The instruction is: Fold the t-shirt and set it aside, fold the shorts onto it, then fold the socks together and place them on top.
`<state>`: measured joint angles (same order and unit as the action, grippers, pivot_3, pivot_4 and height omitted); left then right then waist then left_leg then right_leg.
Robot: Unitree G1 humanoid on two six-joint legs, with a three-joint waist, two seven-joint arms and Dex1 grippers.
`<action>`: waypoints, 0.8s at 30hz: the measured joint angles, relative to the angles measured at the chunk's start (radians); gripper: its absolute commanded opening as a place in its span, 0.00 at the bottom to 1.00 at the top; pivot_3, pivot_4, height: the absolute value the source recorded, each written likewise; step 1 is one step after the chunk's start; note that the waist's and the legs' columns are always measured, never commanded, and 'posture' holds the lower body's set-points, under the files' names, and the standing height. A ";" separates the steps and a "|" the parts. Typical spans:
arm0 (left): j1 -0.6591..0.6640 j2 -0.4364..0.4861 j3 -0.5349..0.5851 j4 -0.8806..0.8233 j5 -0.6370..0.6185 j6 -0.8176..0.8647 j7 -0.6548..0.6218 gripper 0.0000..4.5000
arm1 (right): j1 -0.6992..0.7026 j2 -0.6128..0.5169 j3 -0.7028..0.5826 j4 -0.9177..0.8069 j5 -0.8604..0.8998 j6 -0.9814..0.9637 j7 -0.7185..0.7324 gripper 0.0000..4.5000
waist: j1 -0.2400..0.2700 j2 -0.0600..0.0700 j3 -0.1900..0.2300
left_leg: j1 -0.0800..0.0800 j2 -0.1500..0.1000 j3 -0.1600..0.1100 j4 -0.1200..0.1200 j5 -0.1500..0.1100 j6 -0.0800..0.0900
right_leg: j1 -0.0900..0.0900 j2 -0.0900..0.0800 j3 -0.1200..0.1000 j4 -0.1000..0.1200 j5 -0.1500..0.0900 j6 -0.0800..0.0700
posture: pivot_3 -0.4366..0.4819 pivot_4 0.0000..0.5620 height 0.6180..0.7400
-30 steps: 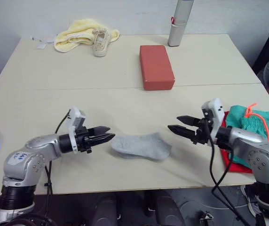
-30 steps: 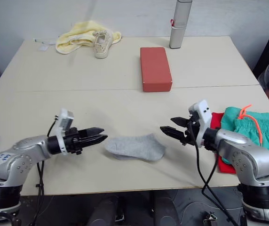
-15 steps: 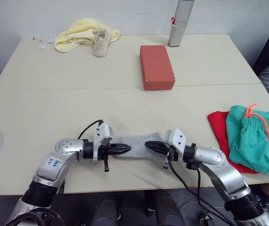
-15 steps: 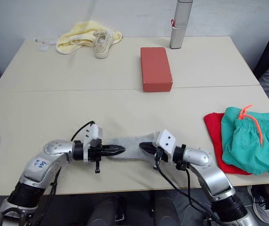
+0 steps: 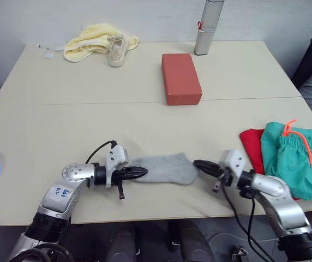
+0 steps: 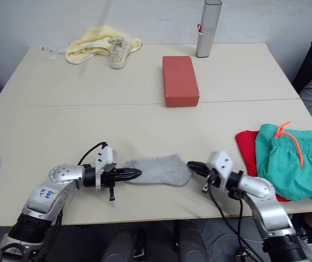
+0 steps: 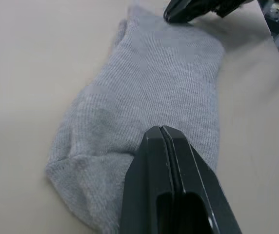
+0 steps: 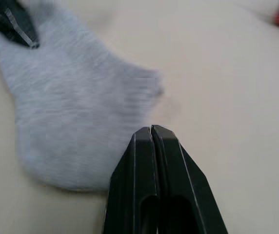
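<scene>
Both grippers low on the table, near edge, facing each other across the socks.

Left gripper: jaws closed, tips on the left end of the socks. The wrist view has the fingers pressed together over the grey knit; whether any fabric is pinched between them I can't tell.

Right gripper: jaws closed too, tip at the right end of the socks, touching or just shy of the edge. Its wrist view shows the shut fingers at the sock's border, mostly over bare table.

Socks lie flat as one grey patch between the two grippers, front centre of the table.

To the right, near the table's right edge: the t-shirt folded flat, with the shorts on top, orange drawstring running across them. Red shows along the left and near side of the teal.

Mid-table: brick-red box, well apart from the clothes.

Far edge: grey upright cylinder behind the box; far left corner, pale yellow towel with a beige sneaker resting against it.
</scene>
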<state>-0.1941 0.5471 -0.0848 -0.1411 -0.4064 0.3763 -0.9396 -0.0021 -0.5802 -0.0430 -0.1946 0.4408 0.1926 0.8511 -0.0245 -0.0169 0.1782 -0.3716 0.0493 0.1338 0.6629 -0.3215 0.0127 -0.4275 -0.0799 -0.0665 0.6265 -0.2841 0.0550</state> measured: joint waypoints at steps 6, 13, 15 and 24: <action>-0.028 0.090 0.174 -0.083 -0.129 -0.018 -0.072 0.00 | 0.071 -0.067 -0.147 -0.203 0.130 0.113 -0.023 0.54 | -0.002 0.000 0.000 | 0.001 0.000 0.000 0.000 0.000 -0.001 | 0.001 0.000 -0.001 0.000 0.000 -0.001 | 0.48 0.27 1.00; 0.035 0.174 0.249 -0.043 -0.135 -0.092 -0.183 0.00 | 0.114 -0.087 -0.220 -0.274 0.104 0.190 -0.144 0.99 | 0.000 0.001 0.000 | 0.000 0.000 0.000 0.000 0.000 -0.001 | 0.000 0.001 -0.001 -0.001 -0.001 -0.001 | 0.48 0.27 1.00; 0.068 0.200 0.269 -0.020 -0.134 -0.098 -0.212 0.04 | 0.141 -0.086 -0.250 -0.283 0.120 0.202 -0.149 1.00 | 0.000 0.001 0.000 | 0.000 0.000 0.000 -0.001 0.000 -0.001 | 0.000 0.001 -0.001 -0.001 -0.001 -0.001 | 0.48 0.27 1.00; 0.168 0.275 0.393 0.106 -0.106 -0.221 -0.276 0.60 | 0.379 -0.117 -0.366 -0.312 0.028 0.044 -0.029 1.00 | 0.002 0.001 0.000 | 0.000 0.000 0.001 -0.001 -0.001 0.000 | 0.000 0.001 0.000 -0.002 -0.001 -0.001 | 0.48 0.27 1.00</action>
<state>-0.0262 0.8221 0.3080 -0.0352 -0.5124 0.1551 -1.2156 0.3772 -0.6971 -0.4087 -0.5069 0.4688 0.2365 0.8223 -0.0226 -0.0161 0.1785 -0.3713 0.0492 0.1347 0.6619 -0.3229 0.0132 -0.4274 -0.0792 -0.0669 0.6243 -0.2851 0.0538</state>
